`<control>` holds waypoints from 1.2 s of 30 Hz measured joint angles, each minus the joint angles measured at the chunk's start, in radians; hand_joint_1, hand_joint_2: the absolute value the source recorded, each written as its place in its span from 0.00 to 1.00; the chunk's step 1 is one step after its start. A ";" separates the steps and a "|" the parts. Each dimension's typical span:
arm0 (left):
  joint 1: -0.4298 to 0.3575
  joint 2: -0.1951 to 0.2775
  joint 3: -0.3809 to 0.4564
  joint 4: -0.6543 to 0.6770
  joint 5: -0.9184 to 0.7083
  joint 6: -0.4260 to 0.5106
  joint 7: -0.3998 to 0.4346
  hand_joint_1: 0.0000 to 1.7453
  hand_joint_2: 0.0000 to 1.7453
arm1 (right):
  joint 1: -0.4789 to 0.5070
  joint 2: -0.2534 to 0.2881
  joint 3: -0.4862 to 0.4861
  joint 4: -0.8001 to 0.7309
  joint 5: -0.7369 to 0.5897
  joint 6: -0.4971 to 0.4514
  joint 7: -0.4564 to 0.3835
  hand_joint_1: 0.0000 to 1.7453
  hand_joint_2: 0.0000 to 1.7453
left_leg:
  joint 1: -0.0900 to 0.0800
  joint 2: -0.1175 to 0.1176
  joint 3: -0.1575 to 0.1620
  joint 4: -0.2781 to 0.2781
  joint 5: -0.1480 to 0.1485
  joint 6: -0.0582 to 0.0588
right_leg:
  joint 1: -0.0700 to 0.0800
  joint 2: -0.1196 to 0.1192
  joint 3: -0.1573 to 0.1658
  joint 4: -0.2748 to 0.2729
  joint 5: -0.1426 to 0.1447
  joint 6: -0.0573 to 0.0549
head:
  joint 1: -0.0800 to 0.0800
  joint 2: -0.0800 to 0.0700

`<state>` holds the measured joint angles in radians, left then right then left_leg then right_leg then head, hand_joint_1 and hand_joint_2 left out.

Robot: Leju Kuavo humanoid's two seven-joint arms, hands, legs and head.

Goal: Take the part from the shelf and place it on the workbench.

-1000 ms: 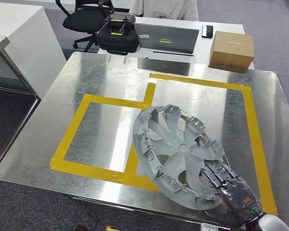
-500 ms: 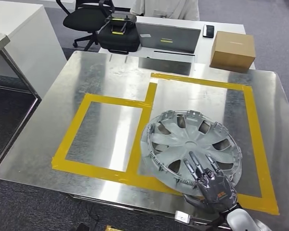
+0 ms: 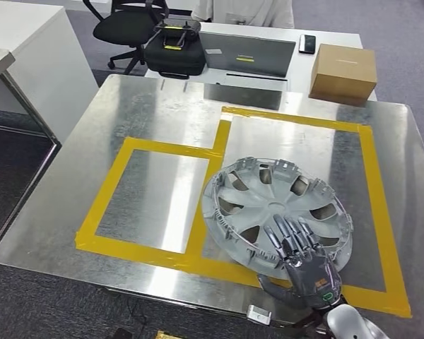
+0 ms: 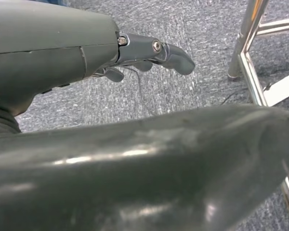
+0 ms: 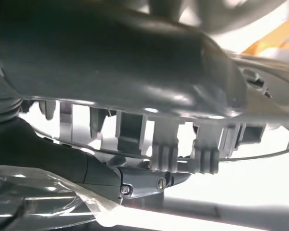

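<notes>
hubcap (image 3: pixel 276 212) grey | tape (image 3: pixel 151 251) yellow | workbench (image 3: pixel 145 120) silver | box (image 3: pixel 342 72) brown

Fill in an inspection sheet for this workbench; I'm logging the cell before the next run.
Surface: metal workbench, shiny, marked with yellow tape in two adjoining rectangles.
Job's things: grey wheel cover lies ribbed side up in the larger rectangle, its near-left rim over the tape.
Clutter: none on the workbench.
Hands: right hand grips the wheel cover's near rim, fingers on top, thumb beneath; left hand hangs over carpet, holding nothing.
Cables: thin cable on the carpet.
Surroundings: white desk behind with black case, laptop, phone, cardboard box; office chair; a person seated beyond.
</notes>
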<state>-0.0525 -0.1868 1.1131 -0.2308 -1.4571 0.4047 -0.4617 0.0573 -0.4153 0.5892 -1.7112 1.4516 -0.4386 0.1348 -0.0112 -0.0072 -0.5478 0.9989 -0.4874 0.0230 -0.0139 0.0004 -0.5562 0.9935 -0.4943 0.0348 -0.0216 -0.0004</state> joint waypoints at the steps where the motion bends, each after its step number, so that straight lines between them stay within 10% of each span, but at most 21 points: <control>1: 0.000 0.000 0.000 0.000 0.000 0.000 -0.001 0.00 0.00 | 0.004 0.008 -0.003 -0.006 -0.058 0.009 -0.033 0.00 0.00 | 0.001 0.000 -0.001 0.002 -0.003 -0.004 | -0.001 0.000 -0.001 0.000 0.001 -0.004 | 0.000 0.000; 8: 0.001 0.001 0.000 0.000 0.004 0.002 -0.011 0.00 0.00 | 0.018 0.052 -0.027 -0.054 -0.340 0.087 -0.191 0.00 0.00 | 0.011 0.002 -0.131 0.297 -0.134 -0.032 | -0.005 -0.004 0.005 -0.003 0.000 -0.027 | -0.005 0.000; 12: 0.001 0.001 0.000 0.000 0.006 0.005 -0.012 0.00 0.00 | 0.029 0.070 -0.039 -0.072 -0.424 0.103 -0.242 0.00 0.00 | 0.011 0.002 -0.031 0.074 -0.012 -0.023 | -0.003 -0.001 0.012 -0.001 -0.004 -0.022 | -0.004 0.000; 14: 0.000 0.001 0.000 0.000 0.006 0.006 -0.013 0.00 0.00 | 0.033 0.074 -0.044 -0.081 -0.463 0.109 -0.262 0.00 0.00 | 0.008 0.002 -0.005 0.010 0.001 -0.017 | 0.000 0.000 0.008 0.001 -0.004 -0.013 | -0.003 0.000; 18: 0.002 0.001 0.001 0.000 0.009 0.008 -0.014 0.00 0.00 | 0.039 0.082 -0.056 -0.101 -0.507 0.114 -0.287 0.00 0.00 | 0.012 0.002 -0.004 -0.002 0.006 0.005 | -0.001 0.000 -0.009 0.026 -0.026 0.007 | -0.001 0.000; 22: 0.002 0.000 0.001 0.000 0.011 0.009 -0.015 0.00 0.00 | 0.047 0.084 -0.065 -0.109 -0.522 0.115 -0.294 0.00 0.00 | 0.013 0.004 -0.004 -0.006 0.009 0.015 | -0.002 -0.001 -0.121 0.262 -0.137 0.018 | 0.005 0.000; 24: 0.003 0.000 0.001 0.000 0.015 0.010 -0.015 0.00 0.00 | 0.053 0.085 -0.068 -0.110 -0.545 0.115 -0.302 0.00 0.00 | 0.012 0.004 -0.004 -0.005 0.008 0.016 | -0.002 -0.001 -0.144 0.301 -0.134 0.020 | 0.004 0.000; 29: 0.005 -0.001 0.005 0.000 0.036 0.018 -0.017 0.00 0.00 | 0.092 0.104 -0.107 -0.150 -0.829 0.152 -0.369 0.00 0.00 | 0.007 0.000 0.002 0.001 -0.001 0.002 | 0.000 -0.001 0.000 0.016 -0.007 0.008 | 0.004 0.000; 33: 0.012 -0.001 0.013 0.000 0.043 0.028 0.007 0.00 0.00 | 0.147 0.128 -0.162 -0.188 -1.109 0.172 -0.416 0.00 0.00 | 0.007 -0.001 -0.001 0.008 -0.007 -0.014 | 0.000 0.001 0.009 0.003 -0.009 -0.010 | 0.003 0.000; 36: 0.013 -0.002 0.024 0.000 0.046 0.043 0.031 0.00 0.00 | 0.183 0.148 -0.217 -0.216 -1.234 0.174 -0.438 0.00 0.00 | 0.010 0.001 -0.052 0.133 -0.084 -0.030 | -0.004 -0.003 0.013 0.001 -0.009 -0.024 | -0.001 0.000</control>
<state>-0.0393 -0.1887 1.1371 -0.2308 -1.4114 0.4477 -0.4312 0.2399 -0.2675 0.3726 -1.9273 0.2177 -0.2643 -0.3030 -0.0015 -0.0058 -0.5994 1.1317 -0.5716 -0.0071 -0.0178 -0.0027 -0.5435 0.9941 -0.5036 0.0112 -0.0227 -0.0004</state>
